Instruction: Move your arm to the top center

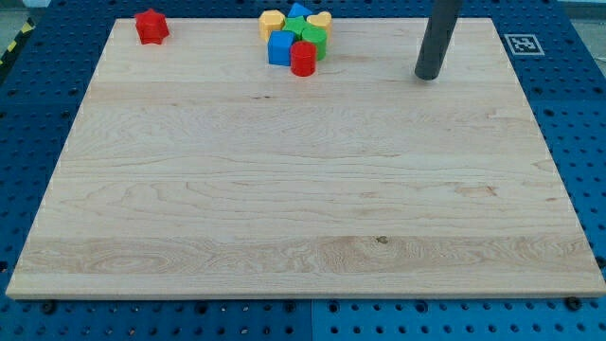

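My dark rod comes down from the view's top right, and my tip (428, 77) rests on the wooden board (303, 189) near its top edge. A tight cluster of blocks sits at the top centre, well to the left of my tip: a red cylinder (303, 59) in front, a blue block (280, 47), a green block (312, 38), a yellow block (272, 23), another blue block (299, 11) and a yellow heart-like block (320, 20). A lone red block (151, 26) lies at the top left corner.
The board lies on a blue perforated table (28, 123). A black-and-white marker tag (522, 44) sits past the board's top right corner.
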`<control>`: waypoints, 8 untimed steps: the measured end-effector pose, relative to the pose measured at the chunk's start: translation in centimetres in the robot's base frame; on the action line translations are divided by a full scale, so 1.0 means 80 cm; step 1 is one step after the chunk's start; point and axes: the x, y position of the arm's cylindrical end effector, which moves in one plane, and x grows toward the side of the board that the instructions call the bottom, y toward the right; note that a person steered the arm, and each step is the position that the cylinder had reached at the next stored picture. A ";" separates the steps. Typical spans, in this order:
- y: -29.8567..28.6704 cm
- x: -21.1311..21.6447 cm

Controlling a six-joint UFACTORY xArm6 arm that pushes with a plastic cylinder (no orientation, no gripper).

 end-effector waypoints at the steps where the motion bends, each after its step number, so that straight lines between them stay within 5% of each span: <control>1: 0.000 0.000; 4: -0.170 0.061; 6: -0.342 0.006; 8: -0.391 -0.096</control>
